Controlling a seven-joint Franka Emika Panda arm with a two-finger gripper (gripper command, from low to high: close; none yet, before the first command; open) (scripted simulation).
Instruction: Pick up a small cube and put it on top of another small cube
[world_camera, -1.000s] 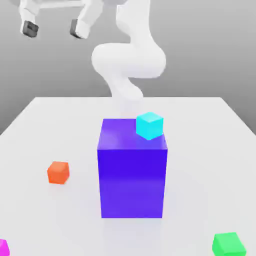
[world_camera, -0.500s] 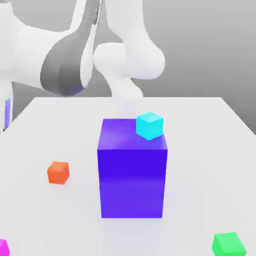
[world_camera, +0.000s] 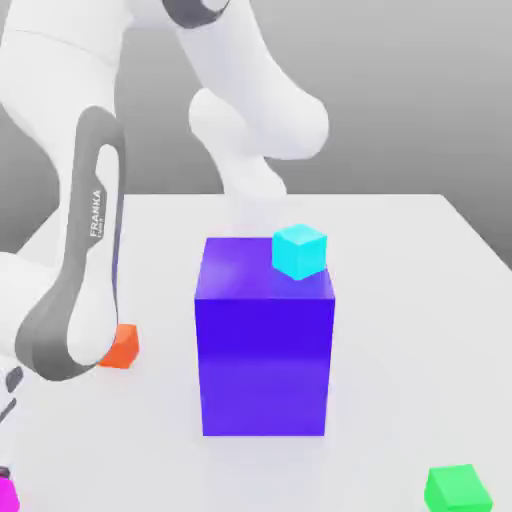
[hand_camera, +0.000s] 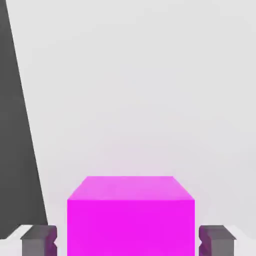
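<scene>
1. Exterior view: the pale, plain worktop (world_camera: 380, 330) runs back to a smooth grey wall (world_camera: 400, 100). The magenta cube (world_camera: 7, 495) is at the near left corner, cut off; the green cube (world_camera: 457, 490) sits near right.
2. Hand view: the fingers (hand_camera: 128, 241) stand apart, either side of the magenta cube, a gap showing each side. A dark area (hand_camera: 17, 150) borders the worktop.

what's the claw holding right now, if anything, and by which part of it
Nothing is held: the magenta cube sits between the fingertips of the open claw, with a gap showing on either side of it.
</scene>
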